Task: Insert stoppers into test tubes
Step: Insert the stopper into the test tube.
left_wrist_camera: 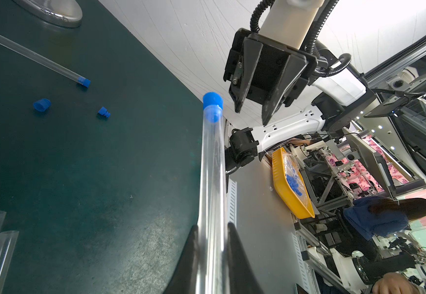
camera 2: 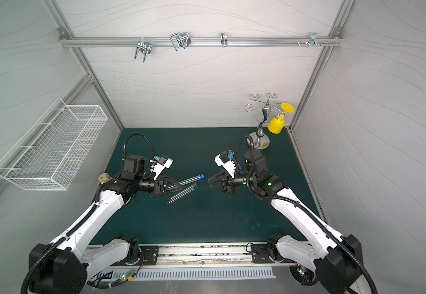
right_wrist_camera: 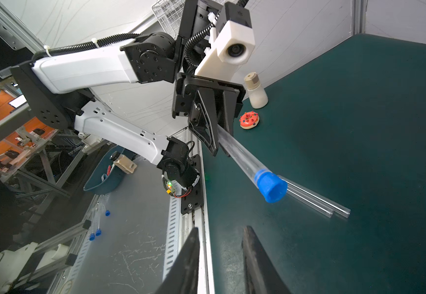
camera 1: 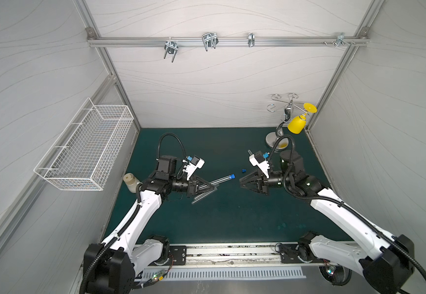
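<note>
Your left gripper [left_wrist_camera: 213,225] is pinching a slender clear test tube [left_wrist_camera: 211,165] above the dark green mat [left_wrist_camera: 105,191], with a bright blue plastic stopper [left_wrist_camera: 212,100] in its mouth. Your right gripper [left_wrist_camera: 252,115] hangs just beyond that end, jaws apart and empty. This tube looks capped, and you likely keep hold of it next and bring your right gripper in to its stoppered end.
</note>
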### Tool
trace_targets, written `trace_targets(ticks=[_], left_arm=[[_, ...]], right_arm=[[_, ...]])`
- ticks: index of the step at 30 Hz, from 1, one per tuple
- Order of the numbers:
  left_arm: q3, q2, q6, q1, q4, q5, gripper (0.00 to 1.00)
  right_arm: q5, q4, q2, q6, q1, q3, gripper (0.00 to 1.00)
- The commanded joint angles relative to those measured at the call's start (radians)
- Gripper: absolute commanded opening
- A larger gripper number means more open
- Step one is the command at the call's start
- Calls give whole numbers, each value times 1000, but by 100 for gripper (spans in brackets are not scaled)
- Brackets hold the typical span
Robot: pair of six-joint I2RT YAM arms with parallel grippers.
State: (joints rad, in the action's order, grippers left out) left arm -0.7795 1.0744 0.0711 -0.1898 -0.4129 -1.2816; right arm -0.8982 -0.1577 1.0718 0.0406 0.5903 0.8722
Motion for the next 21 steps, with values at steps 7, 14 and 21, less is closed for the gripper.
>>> trace_targets(ticks=[7, 14, 21], left_arm=[[-34, -6, 13, -7, 14, -45, 0], [-30, -8, 19, -11, 10, -41, 0], [-29, -9, 20, -19, 8, -47, 0]], right_arm=[[7, 24, 34, -194, 38, 18, 30], [19, 43, 32, -282, 55, 10, 32], [54, 75, 25, -318, 55, -3, 33]])
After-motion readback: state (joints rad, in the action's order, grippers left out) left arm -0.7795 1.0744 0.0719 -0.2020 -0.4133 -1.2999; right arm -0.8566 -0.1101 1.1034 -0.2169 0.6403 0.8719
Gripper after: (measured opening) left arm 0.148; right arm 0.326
